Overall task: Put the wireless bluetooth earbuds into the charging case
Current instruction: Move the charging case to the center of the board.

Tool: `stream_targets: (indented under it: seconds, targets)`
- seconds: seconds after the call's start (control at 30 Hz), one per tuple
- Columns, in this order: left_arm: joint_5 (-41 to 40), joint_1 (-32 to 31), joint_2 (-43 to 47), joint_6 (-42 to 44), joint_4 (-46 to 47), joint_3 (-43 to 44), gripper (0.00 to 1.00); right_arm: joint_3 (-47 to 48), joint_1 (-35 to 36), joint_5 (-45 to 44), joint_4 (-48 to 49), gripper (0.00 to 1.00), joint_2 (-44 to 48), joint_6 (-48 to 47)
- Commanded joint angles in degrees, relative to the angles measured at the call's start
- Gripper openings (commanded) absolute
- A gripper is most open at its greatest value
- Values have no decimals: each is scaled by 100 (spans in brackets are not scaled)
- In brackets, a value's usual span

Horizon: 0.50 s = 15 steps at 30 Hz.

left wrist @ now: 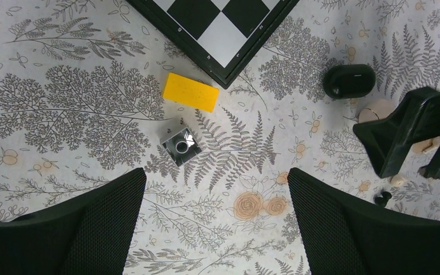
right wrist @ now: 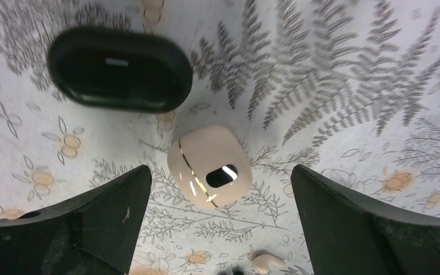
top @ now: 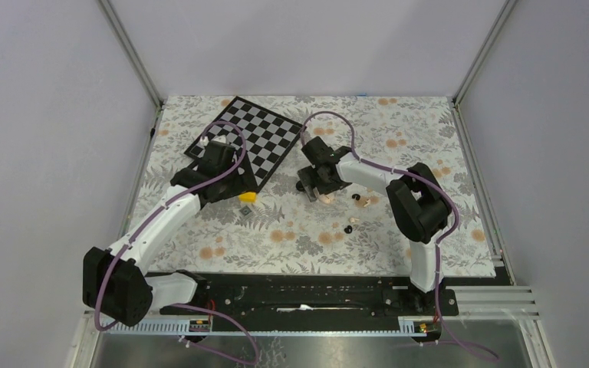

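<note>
A pale pink charging case [right wrist: 209, 166] lies on the flowered cloth, its gold seam closed, just ahead of and between the fingers of my right gripper [right wrist: 220, 179], which is open and holds nothing. Beyond it lies a black oval case [right wrist: 120, 70]. One beige earbud [right wrist: 266, 262] shows at the bottom edge of the right wrist view. From above, beige earbuds [top: 363, 202] and two black ones [top: 347, 228] lie scattered to the right of the right gripper [top: 318, 186]. My left gripper [left wrist: 216, 183] hangs open over bare cloth, apart from them.
A yellow block [left wrist: 190, 91] and a small grey metal block [left wrist: 180, 144] lie ahead of the left gripper. A chessboard [top: 253, 138] covers the far left of the cloth. The right gripper's fingers [left wrist: 404, 134] stand at the right of the left wrist view.
</note>
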State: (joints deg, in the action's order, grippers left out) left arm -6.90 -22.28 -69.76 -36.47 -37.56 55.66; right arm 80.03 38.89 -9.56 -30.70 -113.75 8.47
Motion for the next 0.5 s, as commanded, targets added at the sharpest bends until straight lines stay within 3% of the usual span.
stream_targets:
  seconds: [0.0,0.3,0.47]
  targets:
    - [176,31,-66,40,188,-2,97,495,-13,-694,163,100,0,578]
    - [92,31,112,163,102,-68,98,707,-90,-1406,-38,100,-270,1212]
    - [75,31,103,276,39,-12,98,350,-106,-1566,-246,100,-128,1292]
